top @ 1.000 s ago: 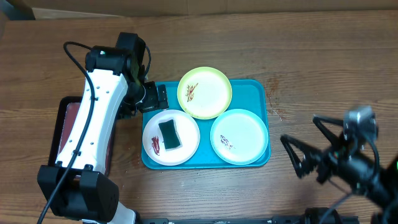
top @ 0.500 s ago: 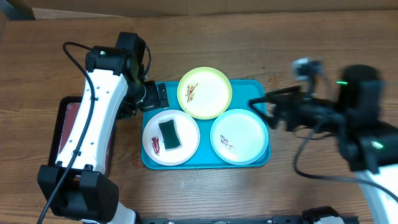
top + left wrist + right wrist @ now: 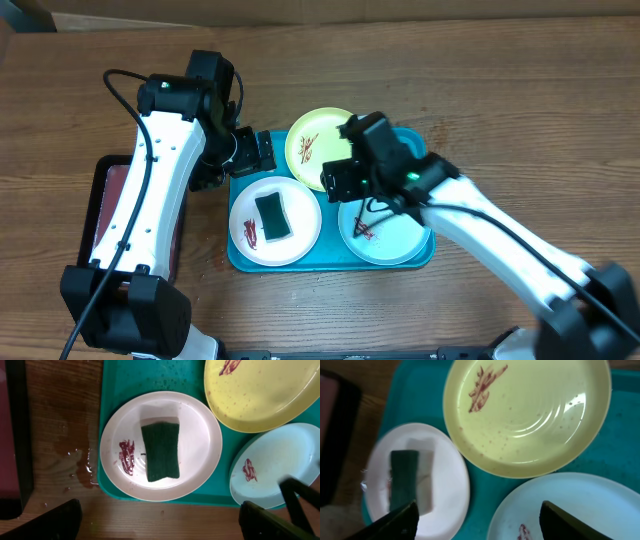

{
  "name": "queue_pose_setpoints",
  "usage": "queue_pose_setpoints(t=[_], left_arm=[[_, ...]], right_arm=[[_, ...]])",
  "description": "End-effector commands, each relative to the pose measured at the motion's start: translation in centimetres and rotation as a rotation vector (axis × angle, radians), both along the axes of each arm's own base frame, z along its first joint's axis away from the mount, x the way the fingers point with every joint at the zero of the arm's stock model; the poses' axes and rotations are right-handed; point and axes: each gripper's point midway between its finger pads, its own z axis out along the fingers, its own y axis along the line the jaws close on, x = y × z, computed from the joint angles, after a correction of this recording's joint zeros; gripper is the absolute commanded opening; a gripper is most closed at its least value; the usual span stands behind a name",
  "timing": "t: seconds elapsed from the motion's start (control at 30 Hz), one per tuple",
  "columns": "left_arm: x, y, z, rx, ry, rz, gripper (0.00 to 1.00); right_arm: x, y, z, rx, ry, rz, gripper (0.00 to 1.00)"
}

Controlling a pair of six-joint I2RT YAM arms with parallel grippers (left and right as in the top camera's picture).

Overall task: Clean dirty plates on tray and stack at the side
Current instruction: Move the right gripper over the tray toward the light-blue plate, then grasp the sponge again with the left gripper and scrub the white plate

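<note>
Overhead: yellow-green plate (image 3: 312,140) and mint plate (image 3: 400,238), on the teal tray (image 3: 330,257), are partly covered by the right arm (image 3: 480,225).
Left wrist: left gripper (image 3: 160,522) is spread wide, nothing held; white plate (image 3: 200,445) with sponge (image 3: 160,451) is seen ahead of the gap.
Right wrist: right gripper (image 3: 480,520) is spread wide, empty, over the tray; white plate is blurred, mint plate cut off.

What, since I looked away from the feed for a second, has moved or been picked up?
The right gripper swung in from the right edge of the table, leftward over the tray; it now hovers open between the yellow-green plate and the mint plate, holding nothing. The left gripper, open beside the tray, the white plate and the sponge on it stayed put.
</note>
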Motion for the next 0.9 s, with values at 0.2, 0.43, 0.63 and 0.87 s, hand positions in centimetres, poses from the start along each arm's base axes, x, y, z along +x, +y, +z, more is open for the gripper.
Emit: queue_pose_setpoints(t=[0.2,0.43,0.63,0.87], left_arm=[[0.2,-0.3,0.1,-0.011,-0.009,0.004,1.0],[0.6,-0.4,0.1,-0.014,-0.024,0.003,0.99],[1.0,-0.4,-0.2,-0.012,-0.027,0.002,1.0],[1.2,-0.4,-0.4,-0.012,-0.027,0.003,1.0]], right_arm=[[0.1,3.6,-3.8,0.045,0.061,0.065,0.49],[-1.0,5.6,-4.3,0.064,0.045,0.106,0.34],[-0.7,4.4,-6.3,-0.014,0.046,-0.013,0.33],[-0.9,4.3,-8.4,-0.041,0.08,-0.011,0.33]])
